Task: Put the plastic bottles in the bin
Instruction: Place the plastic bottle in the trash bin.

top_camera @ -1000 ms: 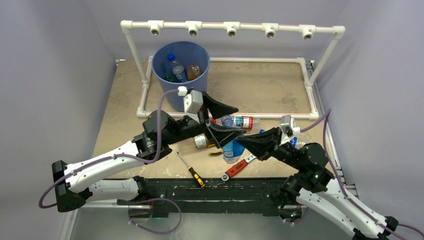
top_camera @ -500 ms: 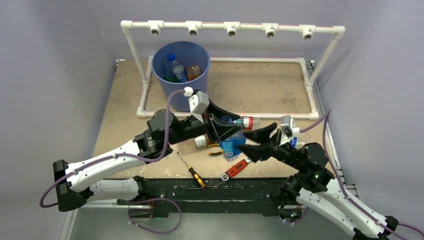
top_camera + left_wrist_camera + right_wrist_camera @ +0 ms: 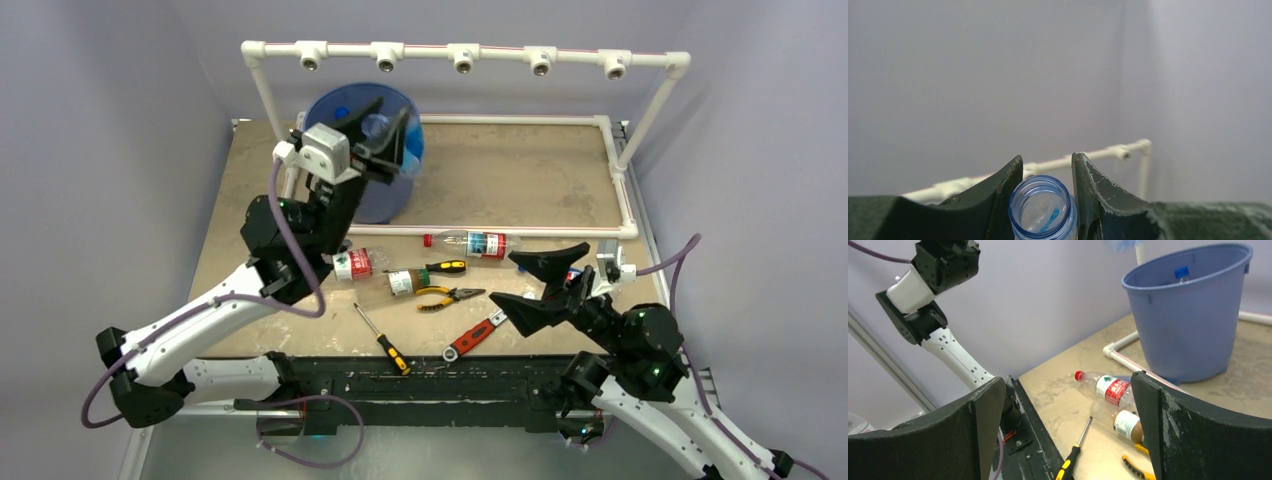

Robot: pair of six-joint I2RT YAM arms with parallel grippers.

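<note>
Table (image 3: 520, 170) holds bin (image 3: 1188, 325), bottles (image 3: 478, 242), pliers (image 3: 445, 294), screwdriver (image 3: 385, 343), perhaps wrench (image 3: 472, 336).

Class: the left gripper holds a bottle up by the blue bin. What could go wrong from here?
The left gripper pinches the uncapped bottle close to the bin rim; released there, it might bounce out. The open right gripper hangs near pliers, which it could grab by mistake.
</note>
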